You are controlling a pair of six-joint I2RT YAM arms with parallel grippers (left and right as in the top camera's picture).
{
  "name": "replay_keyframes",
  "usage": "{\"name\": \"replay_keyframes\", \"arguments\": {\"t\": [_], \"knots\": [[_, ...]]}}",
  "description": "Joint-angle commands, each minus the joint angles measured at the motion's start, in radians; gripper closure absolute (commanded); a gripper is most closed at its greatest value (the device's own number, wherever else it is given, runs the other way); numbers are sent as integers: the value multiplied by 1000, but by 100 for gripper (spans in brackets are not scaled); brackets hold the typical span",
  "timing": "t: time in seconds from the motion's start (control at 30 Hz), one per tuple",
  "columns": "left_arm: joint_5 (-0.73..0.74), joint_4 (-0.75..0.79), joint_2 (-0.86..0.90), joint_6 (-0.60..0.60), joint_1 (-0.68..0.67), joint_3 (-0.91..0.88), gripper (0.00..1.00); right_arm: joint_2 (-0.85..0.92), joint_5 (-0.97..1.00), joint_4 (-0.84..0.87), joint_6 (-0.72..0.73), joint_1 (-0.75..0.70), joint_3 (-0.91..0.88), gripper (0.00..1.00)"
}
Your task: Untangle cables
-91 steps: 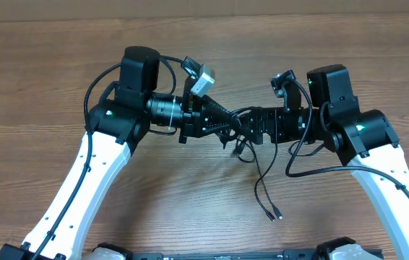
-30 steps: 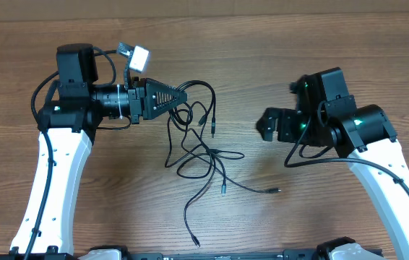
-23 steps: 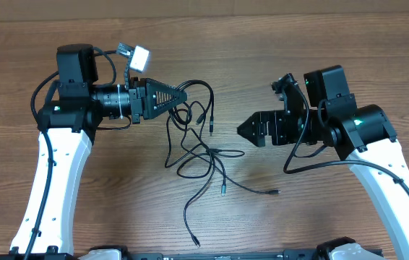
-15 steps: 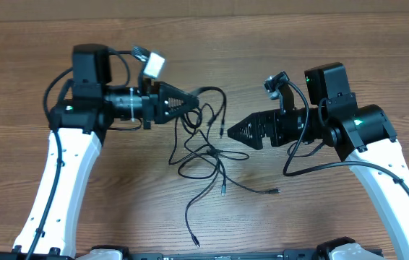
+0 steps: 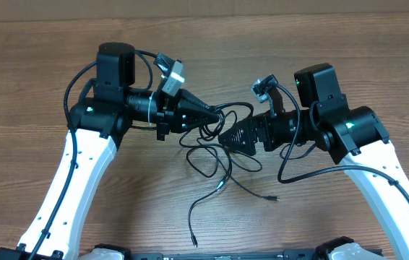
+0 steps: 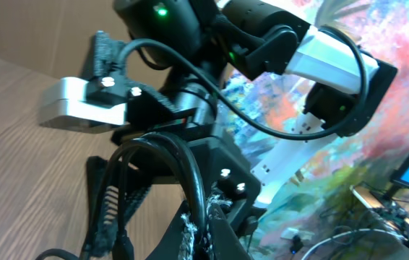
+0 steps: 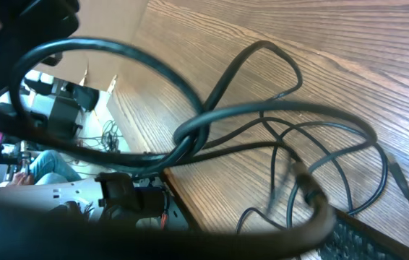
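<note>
The left arm (image 5: 82,166) rises from the near left corner, bends at its elbow and sends its wrist out level toward the middle of the counter (image 5: 320,58), the left fingers (image 5: 197,115) pointing right. The right arm (image 5: 385,180) mirrors it from the near right corner, with the right fingers (image 5: 237,136) pointing left, so the two tips almost meet, the right ones just nearer the front edge. The left fingers are pressed together and clamped on the cables (image 5: 219,153). The left wrist view shows two black cords arching down into them. The right fingers stand wide apart at the edge of the tangle. Its wrist view shows cords crossing right in front of them, one blurred strand very close, but I cannot tell whether any cord lies between them. From the left fingers a loop of cord bows out to the right. Below both tips the remaining cords lie in loose, overlapping loops on the counter. One strand trails toward the front edge, another toward the front right, each ending in a small plug.
</note>
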Motion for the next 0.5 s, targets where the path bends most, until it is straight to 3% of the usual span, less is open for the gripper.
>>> {"name": "replay_keyframes", "arguments": {"t": [0.0,0.47], "knots": [[52,7,-27,34,-31,14,96,3,20,11,2,5,2,0],[52,35,-27,18,-104,14,96,3,294,19,105,5,2,0]]}}
